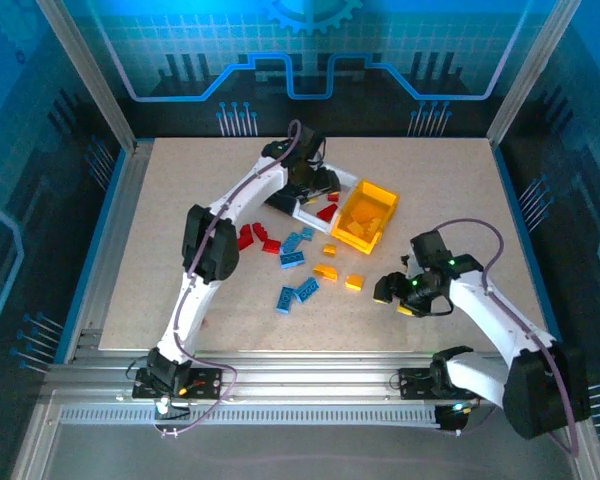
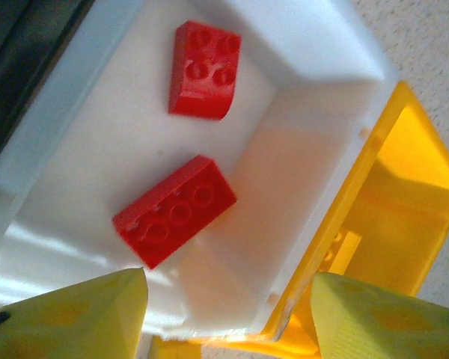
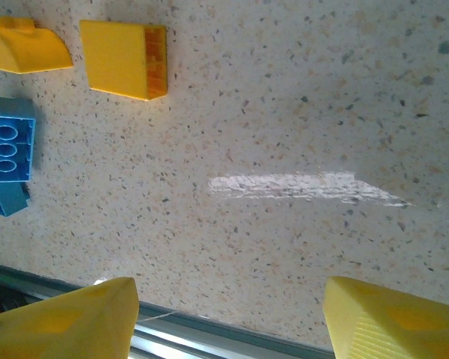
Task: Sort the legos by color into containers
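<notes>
My left gripper (image 1: 315,188) hangs open over the white container (image 2: 314,45), with nothing between its fingers (image 2: 82,314). Two red legos (image 2: 204,71) (image 2: 176,212) lie on the white floor. The yellow container (image 2: 415,217) adjoins it on the right and holds yellow bricks (image 1: 358,230). My right gripper (image 3: 228,314) is open and empty above bare table near the front edge. Two yellow legos (image 3: 123,60) (image 3: 22,45) and two blue ones (image 3: 7,146) lie to its upper left. Loose red (image 1: 246,237), blue (image 1: 307,290) and yellow legos (image 1: 325,270) are scattered mid-table.
A black container (image 1: 280,203) sits left of the white one, mostly under my left arm. The table's metal front rail (image 3: 209,336) runs just below the right gripper. Open tabletop lies to the far left and the right of the bins.
</notes>
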Tool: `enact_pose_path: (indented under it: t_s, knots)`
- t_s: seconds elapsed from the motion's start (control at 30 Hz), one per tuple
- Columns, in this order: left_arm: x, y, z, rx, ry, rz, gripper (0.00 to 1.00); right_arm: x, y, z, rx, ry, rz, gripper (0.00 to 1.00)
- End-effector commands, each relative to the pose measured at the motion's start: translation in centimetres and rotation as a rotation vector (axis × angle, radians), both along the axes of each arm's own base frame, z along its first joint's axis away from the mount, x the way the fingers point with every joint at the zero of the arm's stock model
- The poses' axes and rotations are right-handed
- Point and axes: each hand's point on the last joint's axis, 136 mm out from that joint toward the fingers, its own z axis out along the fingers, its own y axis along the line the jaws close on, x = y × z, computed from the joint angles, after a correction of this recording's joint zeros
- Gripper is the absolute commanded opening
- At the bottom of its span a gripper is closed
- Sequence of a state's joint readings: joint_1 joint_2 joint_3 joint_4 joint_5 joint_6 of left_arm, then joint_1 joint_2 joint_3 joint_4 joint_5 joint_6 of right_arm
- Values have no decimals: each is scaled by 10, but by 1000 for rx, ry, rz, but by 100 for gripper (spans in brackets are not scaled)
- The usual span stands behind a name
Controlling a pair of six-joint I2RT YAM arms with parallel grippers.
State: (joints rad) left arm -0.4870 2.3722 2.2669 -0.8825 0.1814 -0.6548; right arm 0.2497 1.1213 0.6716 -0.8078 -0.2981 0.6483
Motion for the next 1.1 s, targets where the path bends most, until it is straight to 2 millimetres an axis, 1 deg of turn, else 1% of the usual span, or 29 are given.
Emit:
enact_pose_path:
  t_s: [0.0, 0.03, 0.1, 0.13, 0.23, 0.37, 0.4, 0.5, 0.57, 0.63, 0.8, 1.07]
  knots:
    - [-19, 7, 54, -46, -71, -18, 62, 18, 12, 9, -15, -17, 17, 69]
    - [-26, 12, 55, -35, -75, -22, 63, 21, 15, 9, -27, -16, 25, 69]
    - [-47, 25, 61, -2, -87, -31, 64, 30, 24, 7, -58, -2, 44, 70]
    - [-57, 31, 60, 9, -87, -30, 65, 34, 27, 6, -72, 5, 51, 70]
    - [-93, 58, 49, 52, -65, -5, 66, 47, 37, 3, -126, 25, 67, 71]
    - [-142, 92, 22, 95, -15, 56, 67, 61, 47, -6, -199, 65, 88, 72]
    - [-153, 99, 16, 98, -1, 71, 68, 63, 49, -9, -219, 77, 94, 72]
    - [-176, 112, -1, 106, 37, 101, 70, 73, 53, -13, -263, 89, 105, 72]
    - [-185, 116, -7, 103, 55, 118, 71, 79, 56, -18, -280, 102, 112, 72]
    - [-189, 118, -10, 101, 65, 126, 71, 84, 59, -21, -295, 114, 117, 72]
    - [-191, 118, -9, 103, 69, 119, 73, 92, 63, -27, -320, 123, 113, 71]
    - [-190, 119, -1, 110, 60, 104, 74, 85, 67, -47, -345, 170, 101, 69]
